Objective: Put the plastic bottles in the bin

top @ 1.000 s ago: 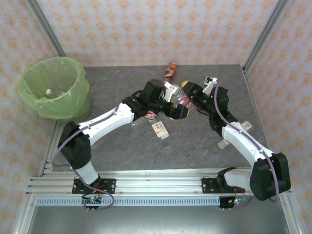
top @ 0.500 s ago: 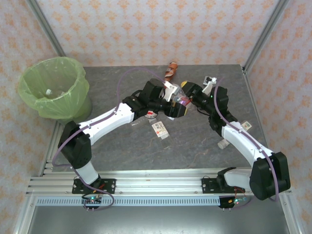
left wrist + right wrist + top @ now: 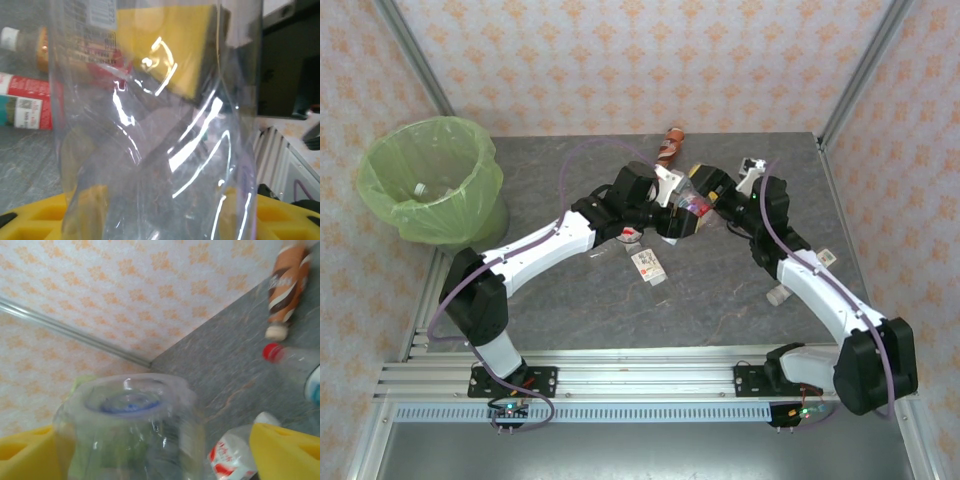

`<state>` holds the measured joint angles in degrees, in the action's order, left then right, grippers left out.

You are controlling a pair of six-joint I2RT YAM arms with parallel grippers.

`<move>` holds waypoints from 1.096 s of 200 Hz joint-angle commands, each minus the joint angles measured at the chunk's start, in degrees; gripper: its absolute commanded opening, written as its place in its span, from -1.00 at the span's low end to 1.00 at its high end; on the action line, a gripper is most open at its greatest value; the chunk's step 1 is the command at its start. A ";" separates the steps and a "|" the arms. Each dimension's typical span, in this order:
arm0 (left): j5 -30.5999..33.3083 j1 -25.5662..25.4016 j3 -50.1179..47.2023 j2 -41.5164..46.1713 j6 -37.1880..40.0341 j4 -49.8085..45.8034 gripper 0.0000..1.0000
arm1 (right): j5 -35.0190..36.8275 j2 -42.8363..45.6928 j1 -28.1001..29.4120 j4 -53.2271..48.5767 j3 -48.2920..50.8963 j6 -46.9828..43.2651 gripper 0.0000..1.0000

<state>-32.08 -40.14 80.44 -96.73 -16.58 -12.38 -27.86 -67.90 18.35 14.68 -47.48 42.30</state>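
Observation:
A clear plastic bottle hangs above the table's middle between both grippers. My left gripper is shut on it; in the left wrist view the bottle fills the space between the yellow fingers. My right gripper stands open around the bottle's other end, with a gap beside its right finger. The bin, lined with a green bag, stands at the far left. A brown-red bottle lies at the back edge. A red-and-white labelled bottle lies under the left arm.
Another bottle lies under the right forearm. In the right wrist view a red-capped bottle and a red-and-white labelled one lie near the brown one. Metal frame posts and patterned walls close in the table.
The left gripper has closed on the clear bottle, and the right gripper has opened. The bottle stays in place between them.

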 commanded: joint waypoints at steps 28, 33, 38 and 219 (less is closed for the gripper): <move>9.51 0.67 0.68 0.31 -1.35 -2.36 0.13 | 8.79 6.30 0.23 -5.82 -0.20 -3.40 0.98; 10.39 0.83 0.68 0.38 -1.62 -2.51 0.13 | 9.15 6.58 0.27 -6.27 -0.09 -3.73 0.98; 11.20 1.01 0.68 0.38 -1.86 -2.71 0.13 | 9.70 6.85 0.26 -6.64 0.05 -3.95 0.98; 48.88 11.97 1.14 9.98 -4.43 -16.65 0.14 | 29.22 -1.33 0.18 -25.65 -2.07 -8.37 0.98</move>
<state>8.01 -29.87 80.49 -89.60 -21.10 -25.43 -1.54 -67.61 18.35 -8.69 -46.33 34.61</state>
